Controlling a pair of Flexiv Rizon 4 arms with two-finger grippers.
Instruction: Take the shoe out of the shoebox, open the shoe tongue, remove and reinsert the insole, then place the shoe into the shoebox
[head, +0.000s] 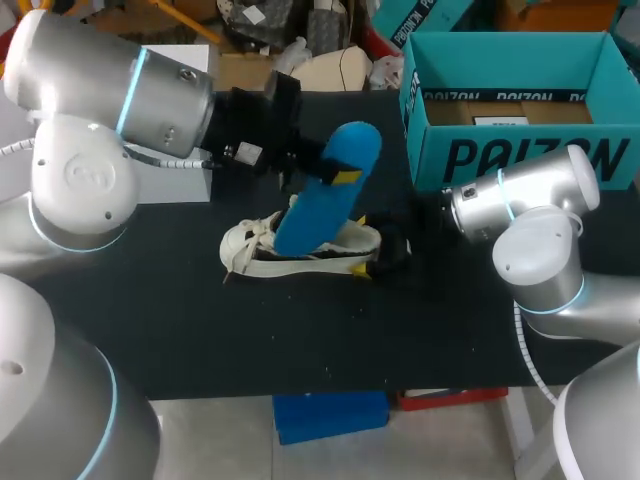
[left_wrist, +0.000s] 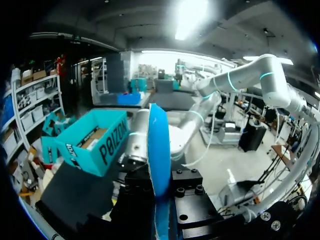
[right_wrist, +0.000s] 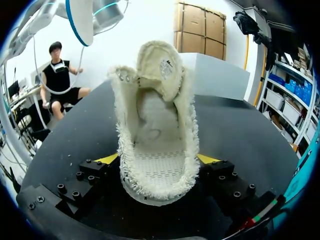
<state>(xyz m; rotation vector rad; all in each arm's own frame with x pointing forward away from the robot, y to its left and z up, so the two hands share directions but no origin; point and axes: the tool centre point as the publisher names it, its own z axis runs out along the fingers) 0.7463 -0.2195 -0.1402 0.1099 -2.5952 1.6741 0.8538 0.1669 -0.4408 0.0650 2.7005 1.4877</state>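
- Tabletop (head: 300, 330): a black, matte surface (no seams or markings can be made out) that fills the middle of the head view from about 9 o'clock across to 3 o'clock.
- Its front edge runs nearly straight along the 6 o'clock side of that view.
- In the right wrist view the same dark tabletop (right_wrist: 245, 130) shows a faint pale sheen.
- In the left wrist view only a dark wedge of tabletop (left_wrist: 70, 192) shows.

My left gripper (left_wrist: 159, 196) pinches the blue insole (left_wrist: 159, 150) edge-on, upright between its black finger blocks; just behind it lies my right arm (left_wrist: 186, 127); the teal shoebox (left_wrist: 95, 140) sits off to one side on the black table (left_wrist: 75, 192).
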